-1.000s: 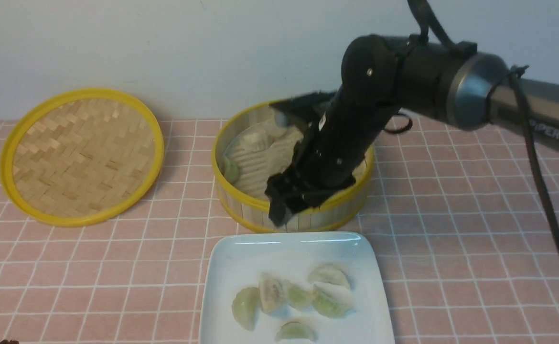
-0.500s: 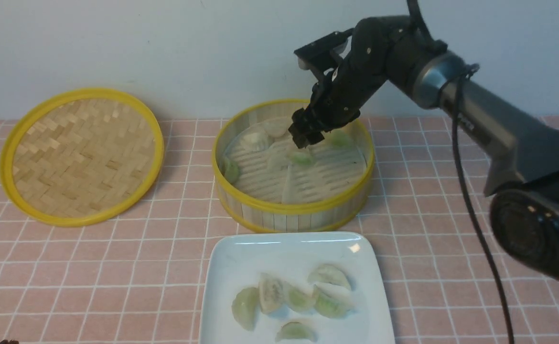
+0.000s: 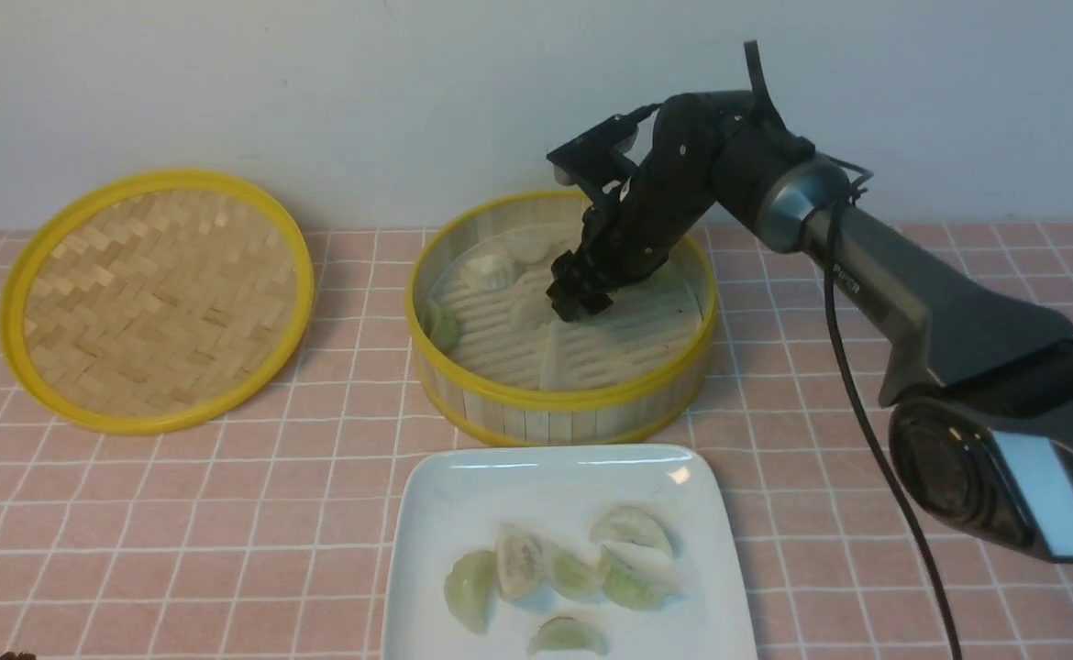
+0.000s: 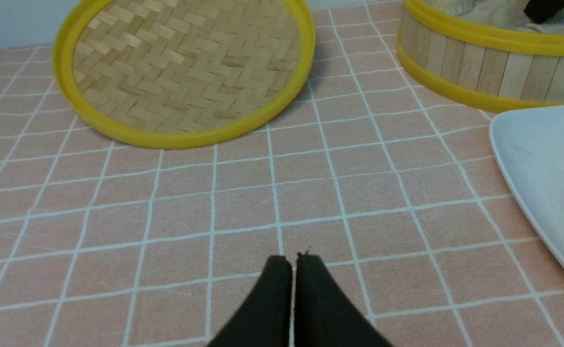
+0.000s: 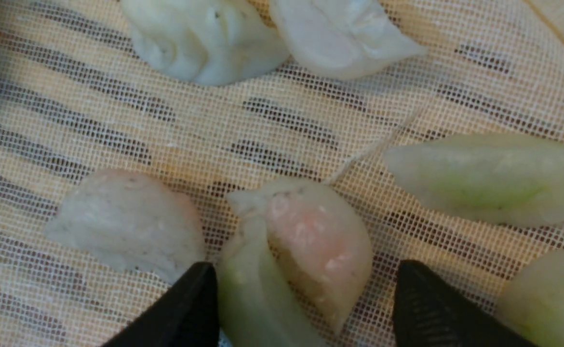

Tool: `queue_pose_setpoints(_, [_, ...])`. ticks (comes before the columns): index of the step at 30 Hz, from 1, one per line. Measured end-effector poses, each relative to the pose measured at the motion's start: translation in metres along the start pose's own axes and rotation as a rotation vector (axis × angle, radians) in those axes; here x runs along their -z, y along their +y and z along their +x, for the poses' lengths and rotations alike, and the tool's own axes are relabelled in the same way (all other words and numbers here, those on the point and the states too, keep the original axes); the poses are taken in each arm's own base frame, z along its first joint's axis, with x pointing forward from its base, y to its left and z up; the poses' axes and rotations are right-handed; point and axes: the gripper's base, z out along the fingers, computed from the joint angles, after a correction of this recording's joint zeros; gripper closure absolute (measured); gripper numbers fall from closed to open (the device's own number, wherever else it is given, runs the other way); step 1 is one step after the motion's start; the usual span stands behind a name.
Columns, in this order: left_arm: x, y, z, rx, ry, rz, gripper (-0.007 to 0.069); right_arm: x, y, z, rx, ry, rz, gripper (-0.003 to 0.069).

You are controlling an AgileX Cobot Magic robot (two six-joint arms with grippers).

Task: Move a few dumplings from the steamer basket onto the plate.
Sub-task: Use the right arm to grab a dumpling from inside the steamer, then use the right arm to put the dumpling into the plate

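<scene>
Six small crescent dumplings with pale white-green pleated wrappers (image 3: 573,570) lie on the glossy white squarish plate (image 3: 463,500) at bottom centre of the front view, unchanged from a second ago. More sit in the round bamboo steamer basket with yellow rims (image 3: 573,417) at centre. The right gripper (image 3: 578,301), then over the basket's near rim, now dips inside it.

Left wrist view: the left gripper (image 4: 291,264) has its jaws pressed together above the pink tiled table (image 4: 166,202).

Right wrist view: the black jaws stand apart astride a pinkish-green dumpling (image 5: 311,231) on the white mesh liner (image 5: 118,125). One fingertip perhaps touches it.
</scene>
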Motion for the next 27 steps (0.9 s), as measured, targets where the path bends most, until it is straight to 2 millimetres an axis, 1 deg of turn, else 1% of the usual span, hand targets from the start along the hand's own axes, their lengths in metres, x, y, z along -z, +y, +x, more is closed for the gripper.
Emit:
queue_pose_setpoints(1, [0.0, 0.0, 0.0, 0.0, 0.0, 0.0, 0.0631, 0.0, 0.002, 0.0, -0.027, 0.003, -0.007, 0.0344])
queue_pose_setpoints(2, [0.0, 0.0, 0.0, 0.0, 0.0, 0.0, 0.0631, 0.001, 0.002, 0.0, -0.037, 0.009, -0.006, 0.0387])
queue_pose_setpoints(3, [0.0, 0.0, 0.0, 0.0, 0.0, 0.0, 0.0631, 0.001, 0.002, 0.0, -0.039, 0.01, -0.006, 0.0398])
queue_pose_setpoints(7, [0.0, 0.0, 0.0, 0.0, 0.0, 0.0, 0.0631, 0.012, 0.003, -0.005, -0.065, 0.016, -0.003, 0.0395])
queue_pose_setpoints(10, [0.0, 0.0, 0.0, 0.0, 0.0, 0.0, 0.0631, 0.025, 0.002, -0.014, -0.121, -0.022, 0.013, 0.0395])
queue_pose_setpoints(13, [0.0, 0.0, 0.0, 0.0, 0.0, 0.0, 0.0631, 0.051, 0.004, -0.025, -0.186, -0.072, 0.027, 0.0395])
queue_pose_setpoints(14, [0.0, 0.0, 0.0, 0.0, 0.0, 0.0, 0.0631, 0.054, 0.004, -0.025, -0.194, -0.074, 0.03, 0.0395])
queue_pose_setpoints(17, [0.0, 0.0, 0.0, 0.0, 0.0, 0.0, 0.0631, 0.085, 0.01, -0.029, -0.213, -0.076, 0.039, 0.0395])
queue_pose_setpoints(19, [0.0, 0.0, 0.0, 0.0, 0.0, 0.0, 0.0631, 0.111, 0.017, -0.029, -0.21, -0.067, 0.04, 0.0395])
queue_pose_setpoints(21, [0.0, 0.0, 0.0, 0.0, 0.0, 0.0, 0.0631, 0.13, 0.029, -0.021, -0.205, -0.031, 0.029, 0.0395])
queue_pose_setpoints(23, [0.0, 0.0, 0.0, 0.0, 0.0, 0.0, 0.0631, 0.138, 0.039, -0.01, -0.198, 0.016, 0.015, 0.0395])
queue_pose_setpoints(24, [0.0, 0.0, 0.0, 0.0, 0.0, 0.0, 0.0631, 0.146, 0.047, -0.001, -0.194, 0.047, 0.001, 0.0395])
queue_pose_setpoints(25, [0.0, 0.0, 0.0, 0.0, 0.0, 0.0, 0.0631, 0.153, 0.051, 0.005, -0.197, 0.06, -0.007, 0.0395])
queue_pose_setpoints(26, [0.0, 0.0, 0.0, 0.0, 0.0, 0.0, 0.0631, 0.152, 0.056, 0.012, -0.2, 0.087, -0.019, 0.0395])
queue_pose_setpoints(27, [0.0, 0.0, 0.0, 0.0, 0.0, 0.0, 0.0631, 0.157, 0.06, 0.018, -0.202, 0.101, -0.029, 0.0395])
